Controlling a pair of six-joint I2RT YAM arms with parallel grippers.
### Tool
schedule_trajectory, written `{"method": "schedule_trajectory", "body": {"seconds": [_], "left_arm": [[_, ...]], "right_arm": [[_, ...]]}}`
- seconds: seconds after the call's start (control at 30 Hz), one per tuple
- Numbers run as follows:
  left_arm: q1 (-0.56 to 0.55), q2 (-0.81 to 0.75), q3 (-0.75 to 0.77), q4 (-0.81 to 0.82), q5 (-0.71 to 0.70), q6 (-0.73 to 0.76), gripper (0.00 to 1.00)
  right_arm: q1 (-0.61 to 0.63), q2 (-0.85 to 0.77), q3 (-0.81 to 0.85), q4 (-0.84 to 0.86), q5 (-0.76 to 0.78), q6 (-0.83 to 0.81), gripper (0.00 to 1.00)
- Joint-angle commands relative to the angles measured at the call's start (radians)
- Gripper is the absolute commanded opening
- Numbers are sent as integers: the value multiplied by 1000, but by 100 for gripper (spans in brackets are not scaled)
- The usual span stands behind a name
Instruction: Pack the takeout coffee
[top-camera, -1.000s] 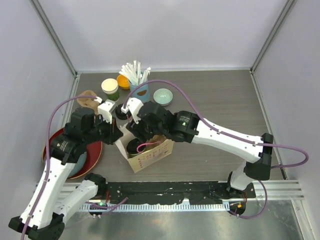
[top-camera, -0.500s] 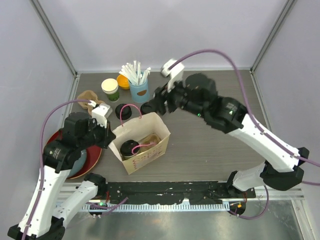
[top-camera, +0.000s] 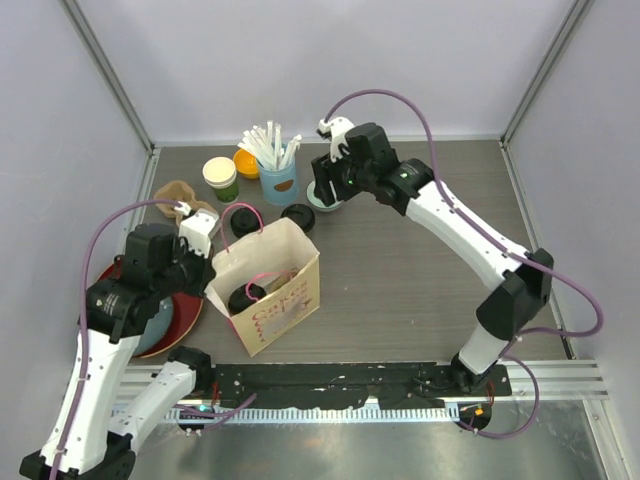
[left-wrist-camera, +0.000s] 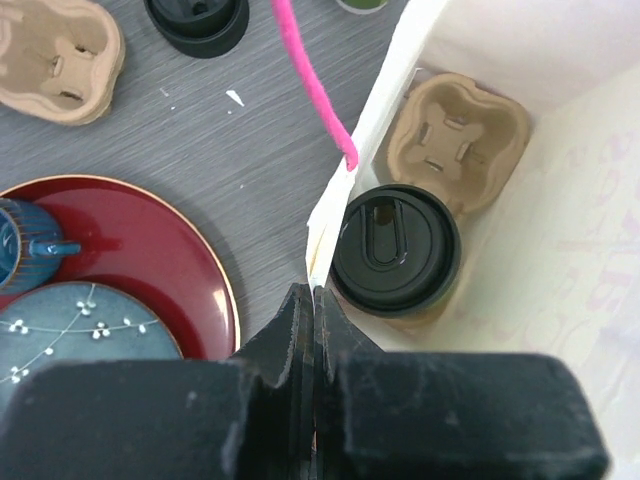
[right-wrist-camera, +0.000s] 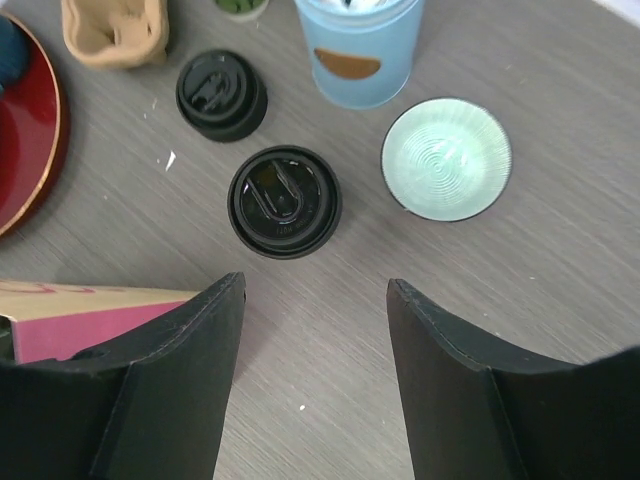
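- The left gripper (left-wrist-camera: 313, 296) is pinched shut on the top edge of the paper bag (left-wrist-camera: 570, 300), holding its side wall.
- One lidded cup (left-wrist-camera: 395, 250) sits inside the bag on a cardboard carrier (left-wrist-camera: 460, 125), just past that gripper's tips and slightly to their right.
- The right gripper (right-wrist-camera: 315, 284) hangs over the table (right-wrist-camera: 520, 300) with its jaws apart and nothing between them.
- The second lidded cup (right-wrist-camera: 285, 201) stands on the table outside the bag, just ahead of the open fingers, between a black lid (right-wrist-camera: 221, 95) and a green bowl (right-wrist-camera: 447, 158).
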Motion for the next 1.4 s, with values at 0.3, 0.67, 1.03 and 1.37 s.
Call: {"method": "schedule_trajectory", "body": {"seconds": [0.3, 0.67, 1.03, 1.37], "left_arm": [[36, -6, 44, -81, -70, 144, 0], [51, -7, 52, -104, -88, 167, 0], [76, 14, 69, -101, -68, 161, 0], [78, 17, 69, -83, -44, 155, 0]], "right_arm": [[-11, 258, 175, -21, -160, -112, 62], [-11, 444, 329, -102, -234, -232, 59], [-13, 516, 375, -119, -245, -285, 59], [-11, 543, 346, -119, -242, -287, 59]]}}
